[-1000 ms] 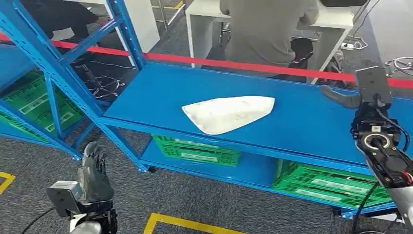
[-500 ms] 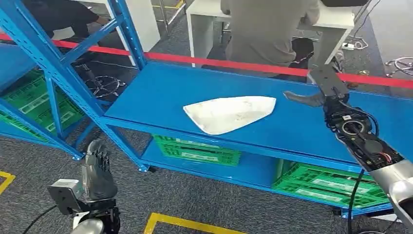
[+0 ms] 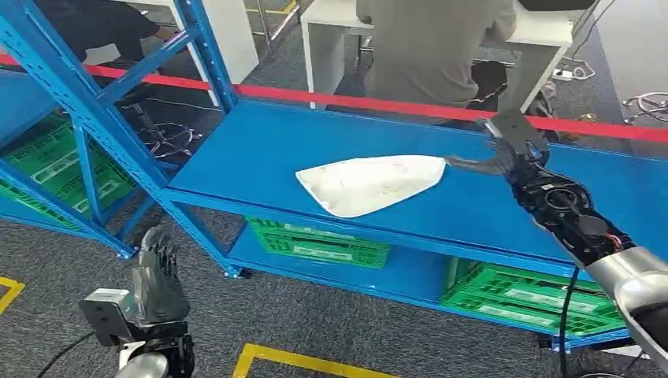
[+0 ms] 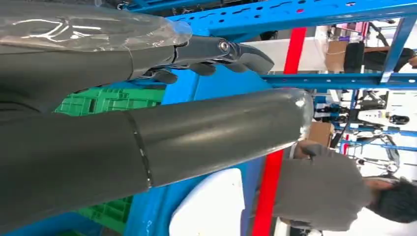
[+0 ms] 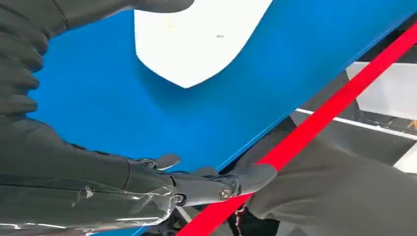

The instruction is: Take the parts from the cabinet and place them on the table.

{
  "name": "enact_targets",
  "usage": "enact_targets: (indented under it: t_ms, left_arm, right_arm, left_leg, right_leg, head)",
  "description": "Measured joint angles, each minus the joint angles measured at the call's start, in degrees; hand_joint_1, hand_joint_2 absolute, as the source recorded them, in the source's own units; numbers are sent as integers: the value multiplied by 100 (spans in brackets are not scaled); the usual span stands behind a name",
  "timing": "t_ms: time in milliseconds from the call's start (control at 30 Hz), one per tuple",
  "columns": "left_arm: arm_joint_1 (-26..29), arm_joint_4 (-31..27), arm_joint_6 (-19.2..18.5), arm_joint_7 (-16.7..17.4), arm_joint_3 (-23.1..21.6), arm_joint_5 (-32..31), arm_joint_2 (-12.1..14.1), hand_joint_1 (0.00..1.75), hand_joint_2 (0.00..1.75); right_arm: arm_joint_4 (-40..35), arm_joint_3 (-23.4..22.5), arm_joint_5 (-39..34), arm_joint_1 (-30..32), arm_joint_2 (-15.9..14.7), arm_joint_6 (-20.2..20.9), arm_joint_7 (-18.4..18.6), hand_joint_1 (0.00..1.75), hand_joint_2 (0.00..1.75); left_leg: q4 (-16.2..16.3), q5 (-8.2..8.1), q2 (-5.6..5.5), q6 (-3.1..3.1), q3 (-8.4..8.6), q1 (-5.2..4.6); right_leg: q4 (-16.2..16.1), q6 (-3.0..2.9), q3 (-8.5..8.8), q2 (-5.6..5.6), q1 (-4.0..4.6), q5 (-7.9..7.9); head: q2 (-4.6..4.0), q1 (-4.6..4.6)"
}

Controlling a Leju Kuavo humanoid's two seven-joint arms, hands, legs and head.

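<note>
White part (image 3: 369, 183) lies flat mid-shelf on the blue cabinet shelf (image 3: 260, 150), near the front edge. Right hand (image 3: 504, 150) is over the shelf just right of the part's far-right tip, fingers spread, holding nothing; contact with the part looks unlikely but is hard to tell. Left hand (image 3: 156, 277) hangs low over the carpet (image 3: 331, 323), fingers apart, holding nothing.

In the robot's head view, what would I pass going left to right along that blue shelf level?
Blue upright post → white part lying on the blue shelf → right hand, reaching toward the part's right end.
</note>
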Motion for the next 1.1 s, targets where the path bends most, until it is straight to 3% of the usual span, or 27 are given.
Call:
enact_targets:
  t_ms: [567, 833, 1100]
  left_arm:
    - [-16, 52, -2, 13, 0, 35, -28, 0, 0]
    - [-67, 164, -249, 11, -13, 39, -118, 0, 0]
    - [-95, 188, -201, 37, -13, 85, -127, 0, 0]
  right_arm:
    - [1104, 144, -833, -350, 88, 179, -291, 0, 175]
    - [1080, 94, -1102, -140, -26, -20, 9, 0, 175]
    - [870, 81, -1292, -40, -76, 2, 164, 0, 175]
  left_leg:
    - [5, 0, 0, 0, 2, 0]
    - [8, -1, 5, 1, 4, 0]
    - [8, -1, 9, 1, 4, 0]
  right_leg:
    - [-1, 0, -1, 1, 0, 0]
    - [-2, 1, -2, 7, 0, 0]
    - [-2, 1, -2, 11, 0, 1]
  head:
    - [0, 0]
    - [0, 2]
    - [0, 0]
